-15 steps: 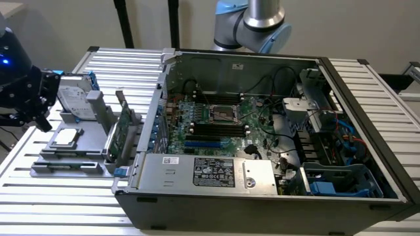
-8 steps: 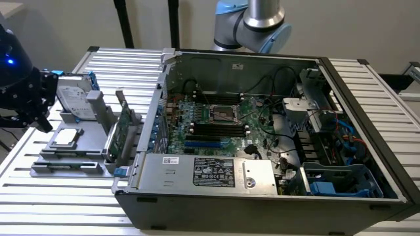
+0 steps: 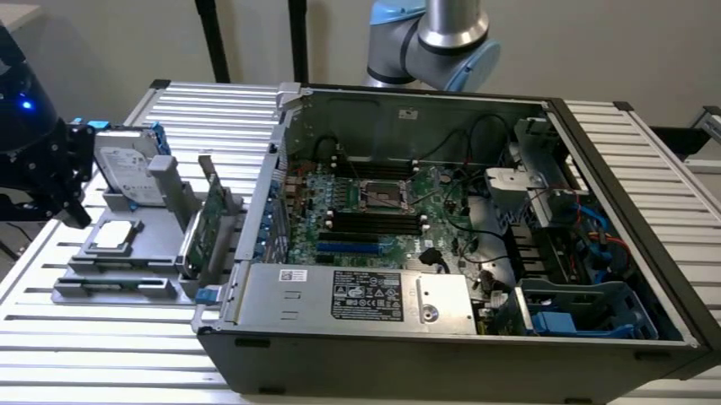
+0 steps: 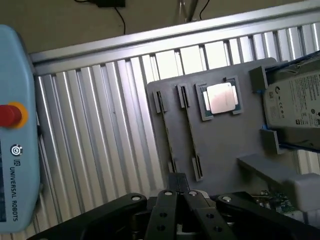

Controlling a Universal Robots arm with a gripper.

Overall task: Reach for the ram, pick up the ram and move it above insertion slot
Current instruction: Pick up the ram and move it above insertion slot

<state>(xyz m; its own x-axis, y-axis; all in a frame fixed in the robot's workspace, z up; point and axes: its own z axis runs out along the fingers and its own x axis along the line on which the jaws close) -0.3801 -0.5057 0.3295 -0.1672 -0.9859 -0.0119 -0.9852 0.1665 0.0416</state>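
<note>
My gripper [image 4: 181, 200] hangs over the near edge of a grey parts holder [image 4: 220, 150], its fingers [image 4: 165, 215] pressed together with nothing visible between them. Two long narrow tracks [image 4: 192, 132] on the holder each hold a thin ram stick. The ram is in view. In the exterior view the gripper [image 3: 70, 211] is at the far left, beside the holder [image 3: 118, 283] and well apart from the open computer case [image 3: 451, 337]. The motherboard's black insertion slots [image 3: 372, 223] lie in the middle of the case.
On the holder sit a processor chip [image 4: 220, 97], a hard drive [image 4: 295, 110] and an upright green expansion card [image 3: 209, 228]. A pale blue teach pendant [image 4: 15, 140] lies on the slatted metal table [image 4: 100, 130]. The case's power supply [image 3: 349, 295] and cables crowd its front.
</note>
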